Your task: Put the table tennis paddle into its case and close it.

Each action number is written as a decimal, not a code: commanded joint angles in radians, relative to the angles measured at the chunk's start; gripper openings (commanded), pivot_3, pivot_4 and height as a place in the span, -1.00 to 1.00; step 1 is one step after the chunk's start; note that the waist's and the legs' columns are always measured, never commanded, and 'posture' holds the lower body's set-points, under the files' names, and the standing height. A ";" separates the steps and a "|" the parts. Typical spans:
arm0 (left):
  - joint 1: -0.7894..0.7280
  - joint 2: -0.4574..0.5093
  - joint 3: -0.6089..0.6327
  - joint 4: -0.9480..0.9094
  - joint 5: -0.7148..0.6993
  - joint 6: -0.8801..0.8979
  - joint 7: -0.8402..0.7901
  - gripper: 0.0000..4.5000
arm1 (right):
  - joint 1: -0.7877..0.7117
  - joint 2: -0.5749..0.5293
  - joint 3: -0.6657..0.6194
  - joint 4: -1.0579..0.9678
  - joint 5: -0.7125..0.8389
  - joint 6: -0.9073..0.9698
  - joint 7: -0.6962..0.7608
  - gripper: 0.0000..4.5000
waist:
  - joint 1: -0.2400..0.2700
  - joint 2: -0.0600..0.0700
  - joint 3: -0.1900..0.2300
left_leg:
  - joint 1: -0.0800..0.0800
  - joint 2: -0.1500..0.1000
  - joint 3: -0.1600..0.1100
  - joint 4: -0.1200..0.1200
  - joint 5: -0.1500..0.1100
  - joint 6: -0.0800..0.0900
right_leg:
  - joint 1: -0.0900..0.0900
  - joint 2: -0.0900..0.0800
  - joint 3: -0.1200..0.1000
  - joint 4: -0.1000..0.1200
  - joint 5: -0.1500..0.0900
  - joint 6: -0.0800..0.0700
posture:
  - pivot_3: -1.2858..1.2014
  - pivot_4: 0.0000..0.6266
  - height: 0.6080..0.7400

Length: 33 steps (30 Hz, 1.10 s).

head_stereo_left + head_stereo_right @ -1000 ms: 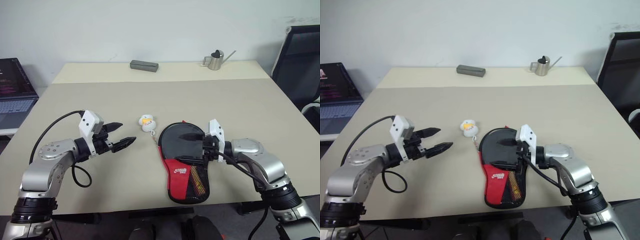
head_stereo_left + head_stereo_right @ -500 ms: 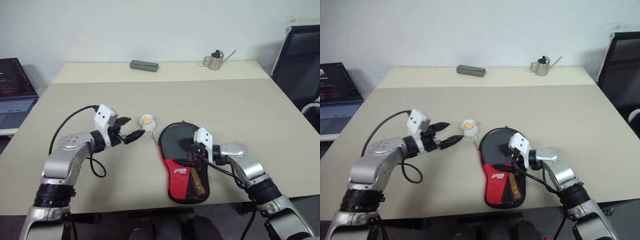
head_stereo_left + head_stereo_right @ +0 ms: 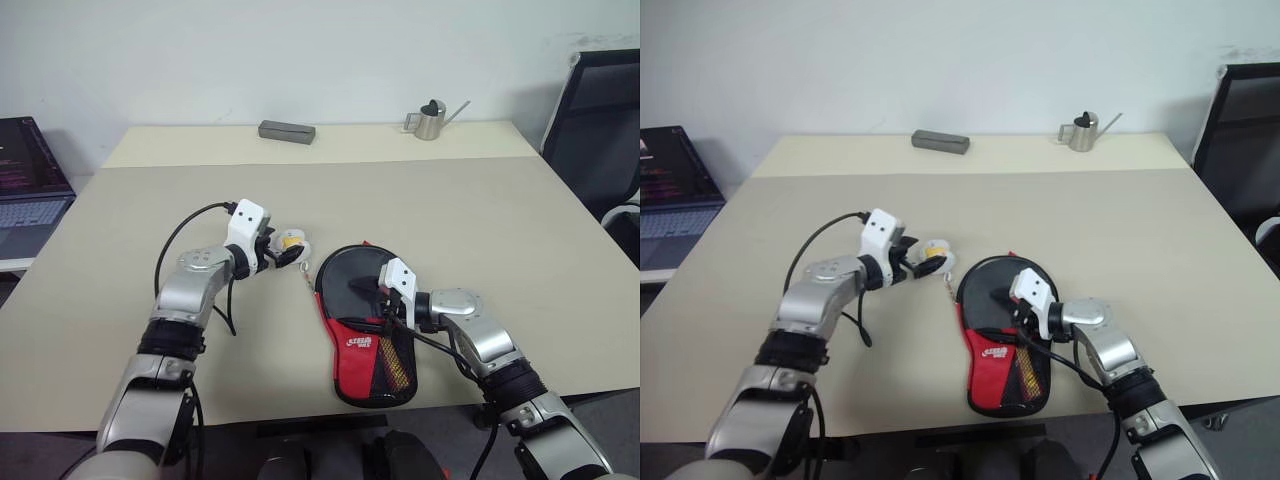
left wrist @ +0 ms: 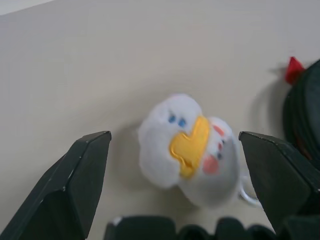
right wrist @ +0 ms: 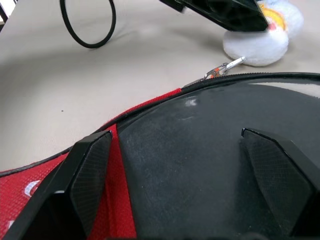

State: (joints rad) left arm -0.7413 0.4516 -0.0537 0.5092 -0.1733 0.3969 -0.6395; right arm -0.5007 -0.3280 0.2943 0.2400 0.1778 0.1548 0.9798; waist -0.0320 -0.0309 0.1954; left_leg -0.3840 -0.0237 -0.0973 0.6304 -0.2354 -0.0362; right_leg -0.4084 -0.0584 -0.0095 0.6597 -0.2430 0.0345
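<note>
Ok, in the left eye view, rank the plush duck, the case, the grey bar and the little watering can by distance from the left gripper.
1. Plush duck, between the left gripper's fingers.
2. Case, to its right.
3. Grey bar, far edge.
4. Watering can, far right edge.

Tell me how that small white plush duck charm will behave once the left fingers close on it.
The small white plush duck charm looks fluffy, so it will probably squash rather than slip. It seems light, and the metal clasp leading to the black fabric case will likely tug along.

Black-and-red case [image 3: 367, 335] lies on worktop [image 3: 520, 220], paddle [image 3: 356, 283] inside. Left tool [image 3: 283, 252] open around small white toy [image 3: 293, 246]. Right tool [image 3: 372, 290] open over paddle.
</note>
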 commanded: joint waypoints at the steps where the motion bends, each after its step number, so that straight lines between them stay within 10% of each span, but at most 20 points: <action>1: -0.069 -0.022 0.003 0.140 0.040 -0.082 0.011 1.00 | 0.000 0.008 -0.010 -0.029 -0.003 -0.001 -0.008 0.99 | -0.001 0.000 0.000 | 0.000 0.000 0.000 0.000 0.000 0.000 | 0.000 0.000 0.000 0.000 0.000 0.000 | 0.03 -0.52 1.00; 14: -0.173 -0.092 -0.005 0.451 0.088 -0.209 -0.068 1.00 | 0.014 0.013 -0.024 -0.074 -0.010 0.008 -0.078 0.99 | -0.001 0.000 0.000 | 0.001 0.000 0.001 0.001 0.000 0.000 | 0.000 0.000 0.001 0.003 0.000 0.001 | 0.03 -0.52 1.00; 26: -0.145 -0.091 0.002 0.430 0.098 -0.192 -0.109 -0.74 | 0.009 0.016 -0.023 -0.091 -0.041 0.052 -0.164 1.00 | -0.001 0.000 -0.001 | 0.003 0.000 0.000 0.001 0.000 0.000 | 0.001 0.000 0.000 0.004 0.000 0.001 | 0.03 -0.52 1.00; 33: -0.076 -0.062 -0.008 0.239 0.082 -0.128 -0.170 -0.86 | 0.033 -0.014 0.009 -0.084 -0.059 0.053 -0.115 1.00 | -0.002 0.000 -0.001 | 0.004 0.000 0.000 0.002 0.000 0.000 | 0.002 0.001 0.001 0.003 -0.001 0.004 | 0.03 -0.52 1.00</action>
State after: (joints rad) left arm -0.8363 0.3719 -0.0539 0.8007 -0.0930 0.2411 -0.7872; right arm -0.4810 -0.3303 0.2965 0.1708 0.1346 0.2183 0.8505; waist -0.0344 -0.0314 0.1948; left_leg -0.3804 -0.0235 -0.0970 0.6318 -0.2353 -0.0364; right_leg -0.4060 -0.0578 -0.0087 0.6627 -0.2442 0.0379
